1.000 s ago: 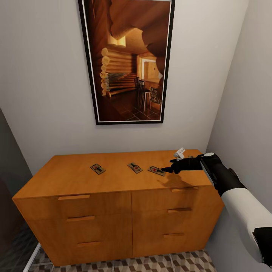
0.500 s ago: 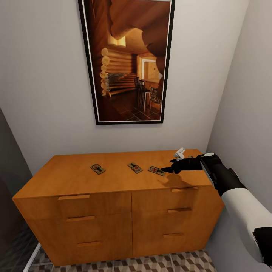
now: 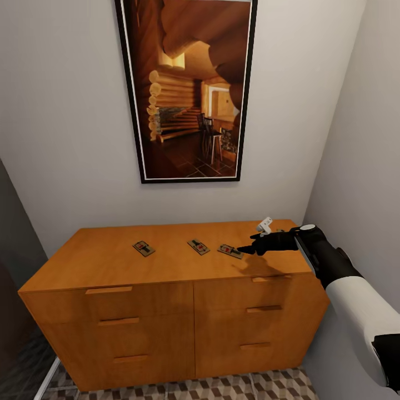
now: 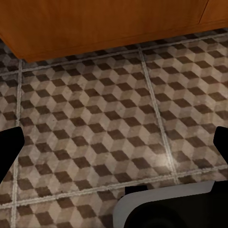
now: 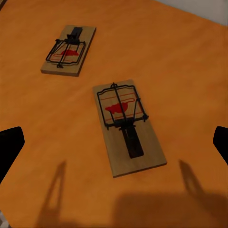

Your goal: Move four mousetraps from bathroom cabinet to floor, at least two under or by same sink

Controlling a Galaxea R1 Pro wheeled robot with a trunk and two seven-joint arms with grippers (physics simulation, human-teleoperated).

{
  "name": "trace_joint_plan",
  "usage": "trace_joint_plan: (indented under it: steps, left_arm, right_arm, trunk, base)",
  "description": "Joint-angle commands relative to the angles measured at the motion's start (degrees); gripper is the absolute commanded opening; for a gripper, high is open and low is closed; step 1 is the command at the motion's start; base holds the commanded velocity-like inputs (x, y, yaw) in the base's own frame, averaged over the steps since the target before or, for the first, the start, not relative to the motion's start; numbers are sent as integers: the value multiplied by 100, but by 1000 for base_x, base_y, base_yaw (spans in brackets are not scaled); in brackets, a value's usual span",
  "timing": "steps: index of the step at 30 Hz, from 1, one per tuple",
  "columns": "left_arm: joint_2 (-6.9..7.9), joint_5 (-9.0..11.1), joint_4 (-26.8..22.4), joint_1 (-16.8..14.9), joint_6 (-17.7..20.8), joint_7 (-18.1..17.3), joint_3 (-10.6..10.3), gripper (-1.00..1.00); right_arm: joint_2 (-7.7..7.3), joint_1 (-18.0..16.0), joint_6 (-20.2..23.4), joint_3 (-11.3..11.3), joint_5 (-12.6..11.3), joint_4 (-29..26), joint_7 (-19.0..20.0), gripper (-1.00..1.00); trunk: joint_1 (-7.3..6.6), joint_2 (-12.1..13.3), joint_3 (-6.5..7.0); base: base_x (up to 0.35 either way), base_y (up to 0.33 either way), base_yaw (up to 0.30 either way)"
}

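Note:
Four mousetraps lie on top of the orange-brown cabinet (image 3: 111, 261): one at the left (image 3: 143, 248), one in the middle (image 3: 198, 246), one at the right (image 3: 230, 251), and one at the far right, mostly hidden behind my right gripper. My right gripper (image 3: 244, 250) hovers just to the right of the right trap, open. In the right wrist view this trap (image 5: 127, 126) lies flat on the wood between the spread fingertips (image 5: 10, 149), untouched, with the middle trap (image 5: 69, 50) beyond it. My left gripper (image 4: 114, 145) hangs open over the cube-patterned bathroom floor (image 4: 109, 118), holding nothing.
A large framed picture (image 3: 189, 89) hangs on the wall above the cabinet. A grey wall (image 3: 361, 139) stands close on the right. The cabinet's lower edge (image 4: 95, 28) and part of my base (image 4: 166, 209) show in the left wrist view.

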Motion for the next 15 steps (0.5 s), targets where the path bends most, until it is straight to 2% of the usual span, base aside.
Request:
trace_joint_plan:
  steps: [1,15]
  left_arm:
    - [-1,15,6,-3,-20,3,-36,100]
    - [-1,15,6,-3,-20,3,-36,100]
  right_arm:
    - [-1,-3,30,6,26,-9,22,100]
    - [-3,-3,30,5,29,-15,28,100]
  trunk:
    - [0,-3,-5]
    - [0,-3,-5]
  base:
    - [0,0,0]
    - [0,0,0]
